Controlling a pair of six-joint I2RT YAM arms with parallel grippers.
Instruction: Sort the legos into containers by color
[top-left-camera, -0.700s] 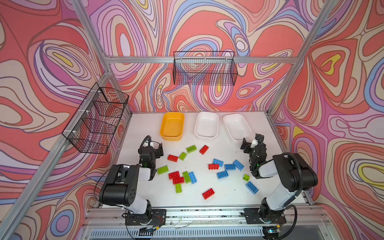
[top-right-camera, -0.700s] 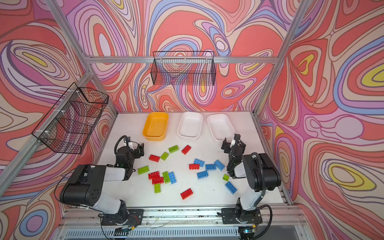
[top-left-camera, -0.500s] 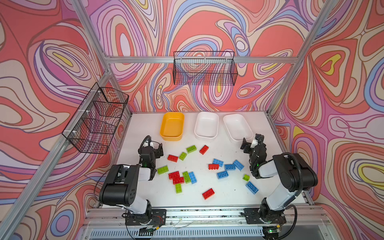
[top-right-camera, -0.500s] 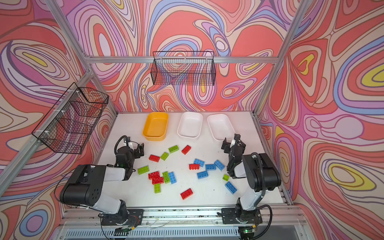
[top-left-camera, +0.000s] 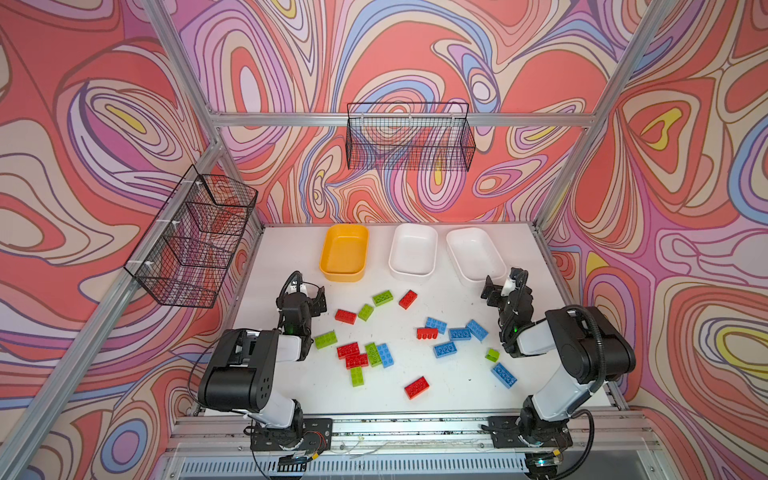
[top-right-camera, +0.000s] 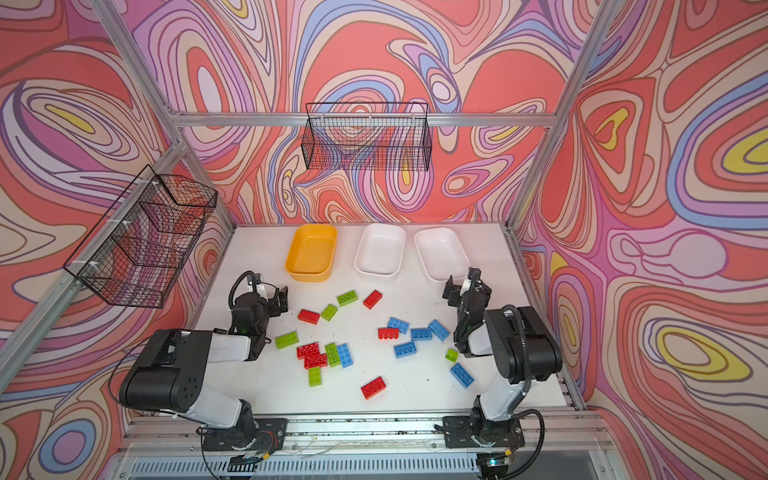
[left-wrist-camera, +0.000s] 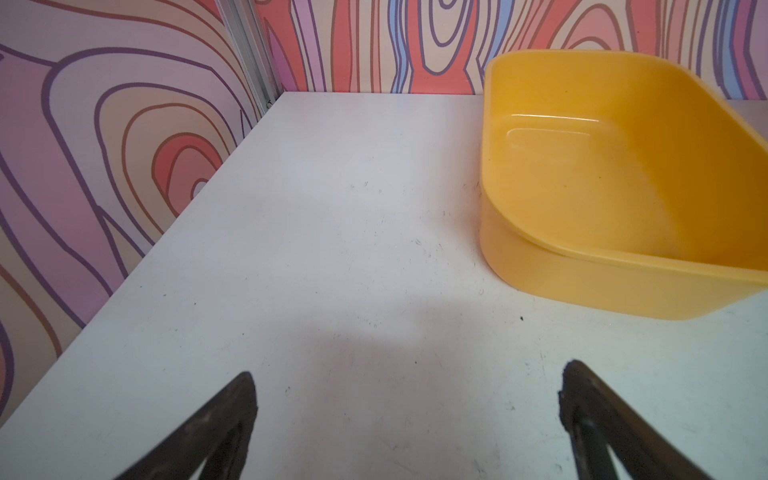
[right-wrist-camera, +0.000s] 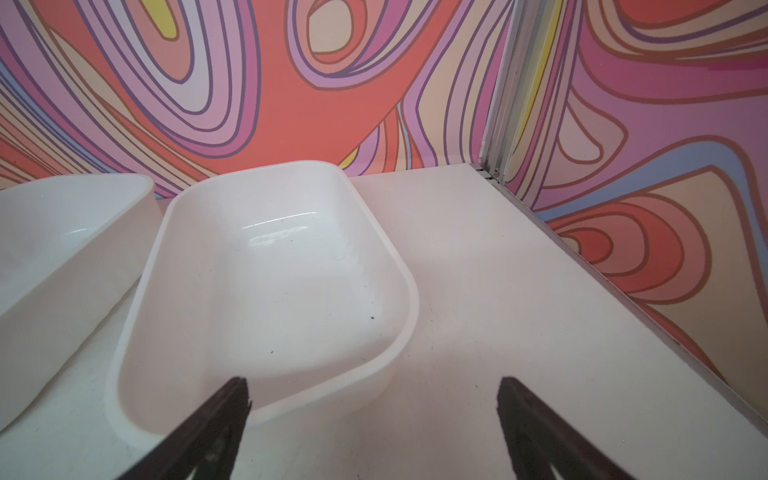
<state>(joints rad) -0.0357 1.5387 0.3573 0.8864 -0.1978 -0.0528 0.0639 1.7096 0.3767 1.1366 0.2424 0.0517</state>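
Observation:
Red, lime green and light blue legos lie scattered on the white table (top-left-camera: 291, 257), among them a red one (top-left-camera: 345, 316), a green one (top-left-camera: 382, 298) and a blue one (top-left-camera: 445, 349). At the back stand three empty containers: a yellow tub (top-left-camera: 344, 252) (left-wrist-camera: 582, 286) and two white tubs (top-left-camera: 413, 249) (top-left-camera: 476, 255) (right-wrist-camera: 266, 282). My left gripper (top-left-camera: 308, 289) (left-wrist-camera: 411, 372) is open over bare table, left of the yellow tub. Also open and holding nothing, my right gripper (top-left-camera: 503, 279) (right-wrist-camera: 372, 380) sits at the near corner of the rightmost white tub.
Black wire baskets hang on the left wall (top-left-camera: 195, 241) and the back wall (top-left-camera: 409, 137). Aluminium frame posts (top-left-camera: 552, 195) stand at the table's back corners. A tight cluster of red, green and blue bricks (top-left-camera: 361, 357) lies near the left arm.

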